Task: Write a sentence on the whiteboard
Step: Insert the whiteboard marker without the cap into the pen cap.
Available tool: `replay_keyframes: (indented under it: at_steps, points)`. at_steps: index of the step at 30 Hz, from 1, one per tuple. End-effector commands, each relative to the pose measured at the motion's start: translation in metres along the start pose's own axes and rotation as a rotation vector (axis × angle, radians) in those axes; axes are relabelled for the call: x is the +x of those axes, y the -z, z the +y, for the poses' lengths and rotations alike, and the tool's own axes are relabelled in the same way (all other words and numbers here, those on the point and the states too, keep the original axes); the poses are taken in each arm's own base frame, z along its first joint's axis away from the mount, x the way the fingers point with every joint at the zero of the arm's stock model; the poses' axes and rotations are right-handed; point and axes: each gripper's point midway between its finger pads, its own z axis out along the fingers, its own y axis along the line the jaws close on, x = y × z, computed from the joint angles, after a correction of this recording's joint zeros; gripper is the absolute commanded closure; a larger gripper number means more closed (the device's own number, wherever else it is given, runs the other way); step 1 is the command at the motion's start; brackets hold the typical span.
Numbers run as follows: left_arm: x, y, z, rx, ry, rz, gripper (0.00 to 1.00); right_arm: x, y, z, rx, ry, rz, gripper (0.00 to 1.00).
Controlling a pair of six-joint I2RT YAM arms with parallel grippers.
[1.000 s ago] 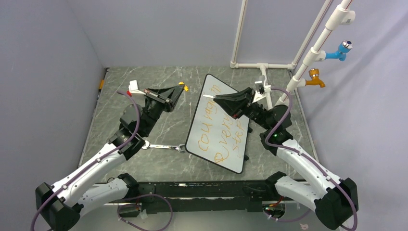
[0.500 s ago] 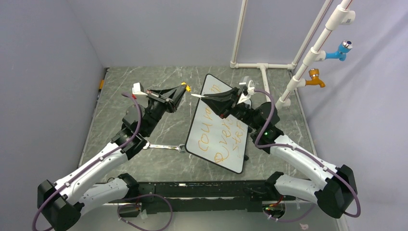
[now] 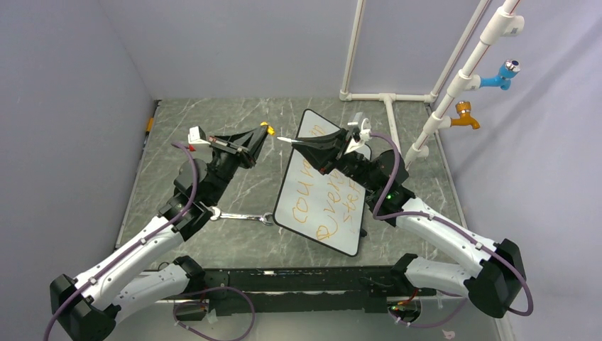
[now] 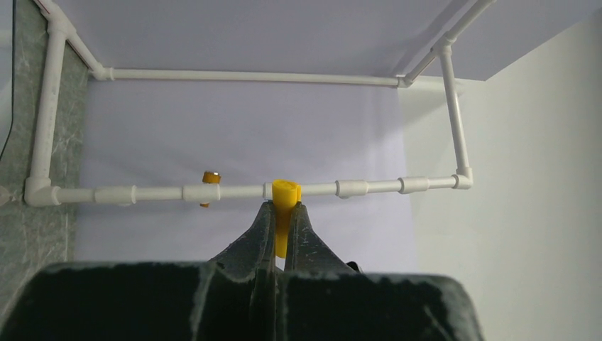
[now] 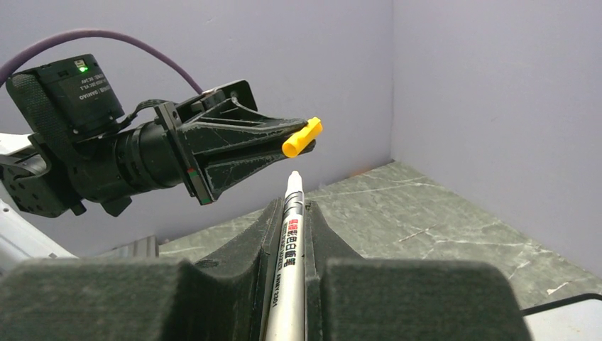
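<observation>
The whiteboard (image 3: 314, 224) lies tilted on the marble table, right of centre. The sentence (image 3: 321, 201) is in orange handwritten rows with a small circle. My right gripper (image 3: 298, 145) is shut on a white marker (image 5: 291, 245), raised over the board's far left edge, tip pointing left. My left gripper (image 3: 260, 135) is shut on the yellow marker cap (image 3: 269, 128), raised and facing the marker tip with a small gap. The cap (image 4: 286, 196) sticks out between the left fingers. The right wrist view shows the cap (image 5: 302, 137) just above and beyond the marker tip.
A silver wrench (image 3: 243, 216) lies on the table left of the board's near corner. A white PVC pipe frame (image 3: 387, 97) stands at the back right, with a blue tap (image 3: 502, 74) and an orange tap (image 3: 465, 116). Grey walls enclose the table.
My right gripper has moved left with the marker, off the board's middle toward the left gripper. My left gripper has stayed at about the same height with the cap. Marker tip and cap are closer together.
</observation>
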Motion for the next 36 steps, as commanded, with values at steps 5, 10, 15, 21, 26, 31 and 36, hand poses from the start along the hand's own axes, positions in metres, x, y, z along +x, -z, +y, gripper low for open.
replay_keyframes:
  at_steps: [5,10,15,21,26,31,36]
  points:
    - [-0.003,0.002,-0.008,0.010,0.048,-0.018,1.00,-0.030,-0.010,0.009,-0.022,0.043,-0.074,1.00]
    - [-0.005,0.003,-0.005,-0.001,0.054,-0.028,1.00,-0.031,-0.012,0.010,-0.023,0.046,-0.079,1.00]
    - [-0.005,0.004,-0.005,-0.006,0.052,-0.026,1.00,-0.029,-0.014,0.009,-0.019,0.040,-0.077,1.00]
    - [-0.006,0.005,-0.003,-0.013,0.054,-0.032,1.00,-0.029,-0.016,0.006,-0.008,0.035,-0.088,1.00]
    - [-0.006,0.006,-0.003,-0.015,0.058,-0.029,1.00,-0.028,-0.018,0.005,-0.005,0.028,-0.086,1.00]
    - [-0.009,0.007,-0.001,-0.022,0.057,-0.043,1.00,-0.027,-0.018,0.008,-0.019,0.028,-0.077,1.00]
    - [-0.013,0.008,0.000,-0.026,0.054,-0.064,1.00,-0.029,-0.014,0.011,-0.027,0.038,-0.078,1.00]
